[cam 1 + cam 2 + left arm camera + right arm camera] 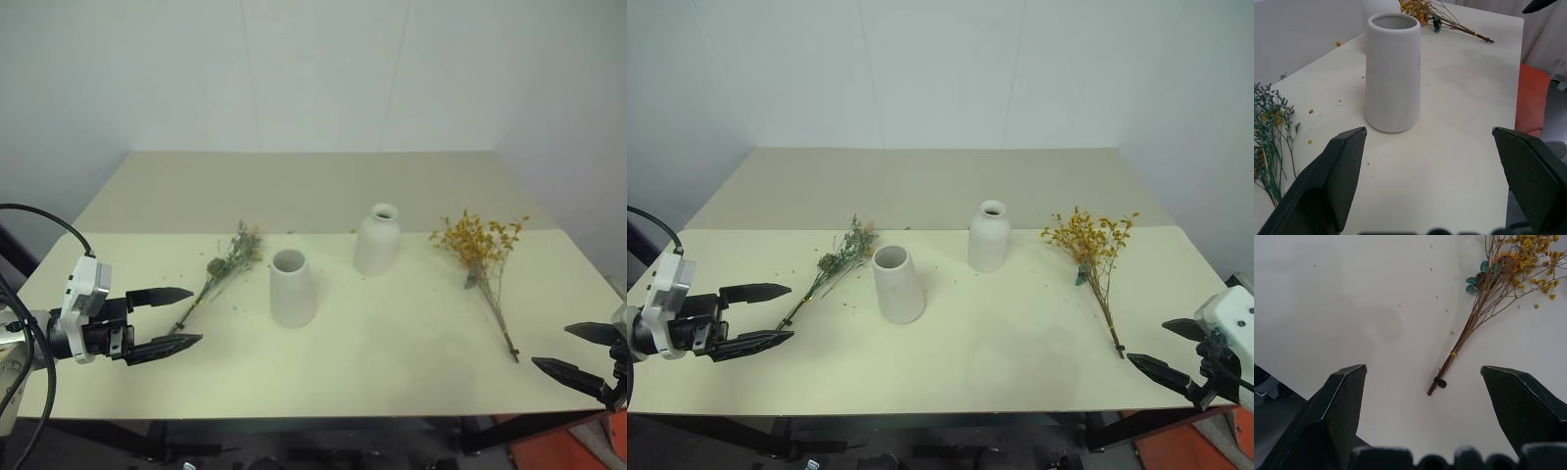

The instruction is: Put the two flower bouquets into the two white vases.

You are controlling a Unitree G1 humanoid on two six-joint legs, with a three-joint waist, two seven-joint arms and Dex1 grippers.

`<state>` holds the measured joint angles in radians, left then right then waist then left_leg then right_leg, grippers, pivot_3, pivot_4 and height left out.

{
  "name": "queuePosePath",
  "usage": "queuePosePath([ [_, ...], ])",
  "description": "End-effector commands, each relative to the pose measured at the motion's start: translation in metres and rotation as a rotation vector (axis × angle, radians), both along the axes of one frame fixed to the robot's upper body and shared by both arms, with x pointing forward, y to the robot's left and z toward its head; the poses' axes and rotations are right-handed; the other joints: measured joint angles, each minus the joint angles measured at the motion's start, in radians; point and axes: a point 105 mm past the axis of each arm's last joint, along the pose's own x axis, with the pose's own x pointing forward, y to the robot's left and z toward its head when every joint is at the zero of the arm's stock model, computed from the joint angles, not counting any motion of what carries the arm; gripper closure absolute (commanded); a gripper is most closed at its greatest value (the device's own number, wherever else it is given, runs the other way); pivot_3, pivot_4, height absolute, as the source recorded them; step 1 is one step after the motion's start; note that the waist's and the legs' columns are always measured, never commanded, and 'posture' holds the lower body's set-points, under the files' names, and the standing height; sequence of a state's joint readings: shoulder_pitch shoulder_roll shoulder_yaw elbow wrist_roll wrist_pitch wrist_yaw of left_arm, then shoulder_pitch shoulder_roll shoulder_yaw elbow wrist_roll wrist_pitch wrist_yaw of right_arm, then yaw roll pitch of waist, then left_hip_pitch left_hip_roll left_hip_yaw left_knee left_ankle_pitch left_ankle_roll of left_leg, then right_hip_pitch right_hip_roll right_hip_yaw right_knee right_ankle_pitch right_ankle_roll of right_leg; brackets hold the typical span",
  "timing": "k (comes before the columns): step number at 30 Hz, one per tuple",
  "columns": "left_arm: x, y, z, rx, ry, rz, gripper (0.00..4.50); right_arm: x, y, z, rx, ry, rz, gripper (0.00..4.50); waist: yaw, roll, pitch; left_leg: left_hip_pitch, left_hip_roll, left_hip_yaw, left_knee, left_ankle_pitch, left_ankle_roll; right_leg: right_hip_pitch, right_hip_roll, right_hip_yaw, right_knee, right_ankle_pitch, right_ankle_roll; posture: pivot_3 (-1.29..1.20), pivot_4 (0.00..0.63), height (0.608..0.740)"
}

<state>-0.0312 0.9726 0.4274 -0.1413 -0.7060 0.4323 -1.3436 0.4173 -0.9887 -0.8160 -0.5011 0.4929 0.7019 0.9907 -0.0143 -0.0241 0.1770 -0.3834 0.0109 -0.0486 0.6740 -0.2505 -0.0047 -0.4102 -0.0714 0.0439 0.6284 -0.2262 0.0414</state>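
both bouquets (231, 260) (482, 251) are left lying flat near the table (392, 362) edges, grippers (162, 318) (580, 354) spread wide and empty; thin stems could be crushed or vases (292, 288) (377, 240) toppled.

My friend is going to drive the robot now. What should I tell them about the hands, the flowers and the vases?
Left gripper: open, empty, near the table's left edge.
Right gripper: open, empty, at the right front corner.
Grey-green bouquet: flat on the table, left of the cone vase, stem end toward the left gripper.
Yellow bouquet: flat on the table, right of the bottle vase, stem end toward the right gripper.
Both vases stand upright and empty.
Done: nothing yet.
Left: pick up each bouquet and put one in each vase.
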Motion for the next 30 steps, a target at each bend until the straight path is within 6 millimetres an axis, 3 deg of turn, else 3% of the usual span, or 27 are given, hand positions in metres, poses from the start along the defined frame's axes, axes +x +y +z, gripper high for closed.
queuePosePath([
  [1, 0.001, 0.000, 0.009, 0.002, -0.047, -0.008, 0.00, 0.001, 0.002, 0.007, -0.010, -0.031, 0.000, 0.07, 0.000, 0.000, 0.000, 0.000, 0.000, 0.000, 0.000, 0.000, 0.000, 0.000, 0.000, 0.000, 0.000, 0.000, 0.000, 0.00, 0.150, 0.740],
  [6, 0.003, -0.004, 0.012, -0.013, -0.063, -0.018, 0.00, 0.002, 0.003, 0.007, -0.006, -0.033, -0.001, 0.07, 0.000, 0.000, 0.000, 0.000, 0.000, 0.000, 0.000, 0.000, 0.000, 0.000, 0.000, 0.000, 0.000, 0.000, 0.000, 0.00, 0.150, 0.740],
  [9, 0.001, -0.013, 0.028, -0.044, -0.104, -0.058, 0.00, 0.003, 0.002, 0.007, 0.011, -0.040, -0.013, 0.07, 0.000, 0.000, 0.000, 0.000, 0.000, 0.000, 0.000, 0.000, 0.000, 0.000, 0.000, 0.000, 0.000, 0.000, 0.000, 0.00, 0.150, 0.740],
  [16, 0.000, -0.063, 0.089, -0.004, -0.341, -0.280, 0.00, 0.032, 0.010, 0.018, 0.073, -0.090, -0.071, 0.07, 0.002, -0.001, 0.000, 0.000, 0.000, -0.001, 0.002, 0.000, 0.000, 0.001, 0.001, 0.000, 0.000, 0.001, 0.000, 0.00, 0.150, 0.740],
  [22, 0.032, -0.115, 0.115, -0.053, -0.441, -0.364, 0.00, 0.066, 0.013, -0.005, 0.072, -0.038, -0.156, 0.07, 0.001, -0.001, 0.000, 0.002, -0.002, -0.001, 0.002, 0.000, 0.000, 0.004, 0.000, 0.000, 0.000, 0.001, 0.001, 0.00, 0.150, 0.740],
  [25, 0.039, -0.139, 0.119, -0.052, -0.459, -0.454, 0.00, 0.084, 0.005, -0.013, 0.072, -0.011, -0.246, 0.07, -0.001, -0.001, 0.000, 0.000, -0.003, -0.002, 0.003, 0.000, 0.000, 0.004, 0.000, 0.000, 0.000, 0.002, 0.001, 0.00, 0.150, 0.740],
  [30, 0.049, -0.178, 0.103, 0.023, -0.505, -0.610, 0.00, 0.106, -0.006, -0.022, 0.071, 0.018, -0.339, 0.07, -0.004, -0.001, 0.001, -0.002, -0.004, -0.001, 0.003, 0.000, 0.001, 0.001, -0.001, 0.001, -0.001, 0.006, -0.005, 0.00, 0.150, 0.740],
])
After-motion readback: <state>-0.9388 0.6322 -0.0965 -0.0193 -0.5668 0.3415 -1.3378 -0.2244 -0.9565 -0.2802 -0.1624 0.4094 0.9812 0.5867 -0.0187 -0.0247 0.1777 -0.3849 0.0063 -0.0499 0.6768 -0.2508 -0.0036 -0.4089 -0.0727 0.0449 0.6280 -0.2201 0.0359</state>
